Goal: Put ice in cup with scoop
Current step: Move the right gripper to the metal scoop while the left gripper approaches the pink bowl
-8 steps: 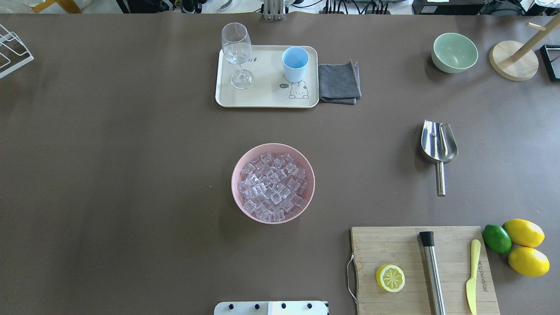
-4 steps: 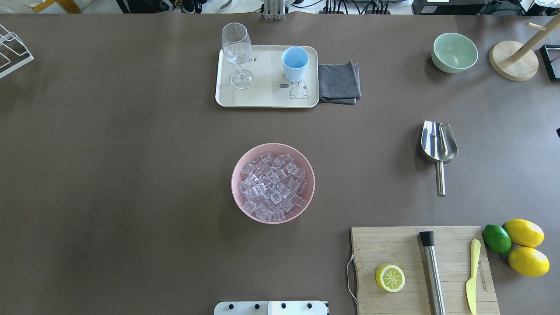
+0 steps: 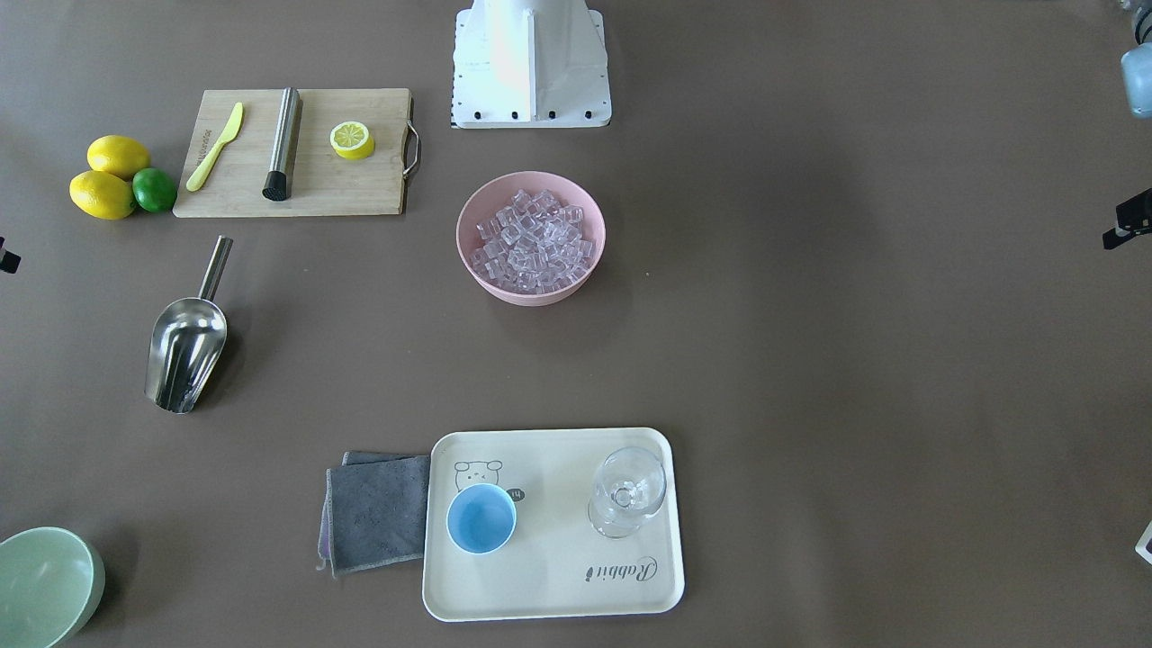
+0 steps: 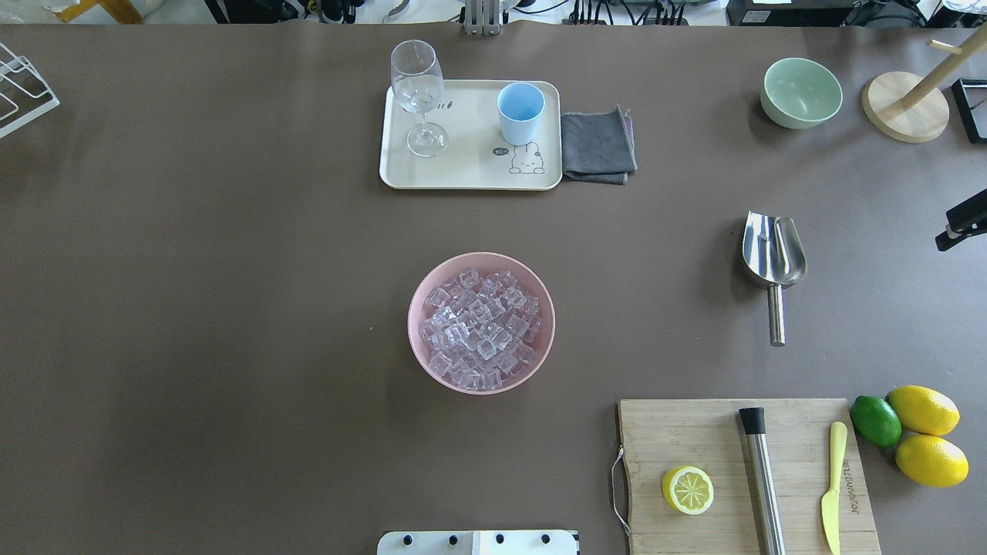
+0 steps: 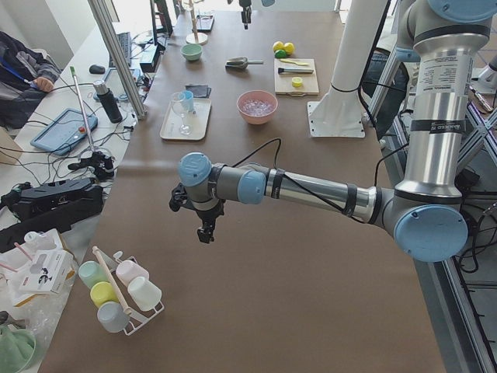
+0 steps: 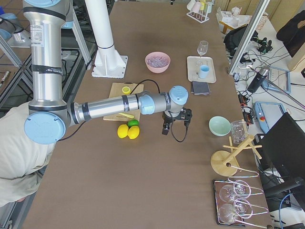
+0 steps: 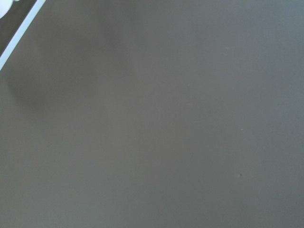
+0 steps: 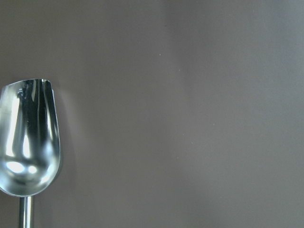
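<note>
The steel scoop (image 4: 773,254) lies on the table at the right, handle toward the robot. It also shows in the front view (image 3: 184,346) and the right wrist view (image 8: 29,137). The ice (image 4: 480,327) fills a pink bowl (image 4: 411,324) at the centre. The light-blue cup (image 4: 520,112) stands upright on a cream tray (image 4: 463,173) at the far side. My right gripper (image 4: 956,231) pokes in at the right edge, right of the scoop; I cannot tell if it is open. My left gripper (image 5: 206,231) hangs over bare table far left; I cannot tell its state.
A wine glass (image 4: 418,96) stands on the tray, with a grey cloth (image 4: 597,146) beside it. A green bowl (image 4: 802,92) and a wooden stand (image 4: 906,108) are far right. A cutting board (image 4: 740,478) holds a lemon half, a steel cylinder and a knife, next to lemons and a lime.
The right gripper has come into the overhead view from the right edge, moving left toward the scoop. Nothing on the table has moved.
</note>
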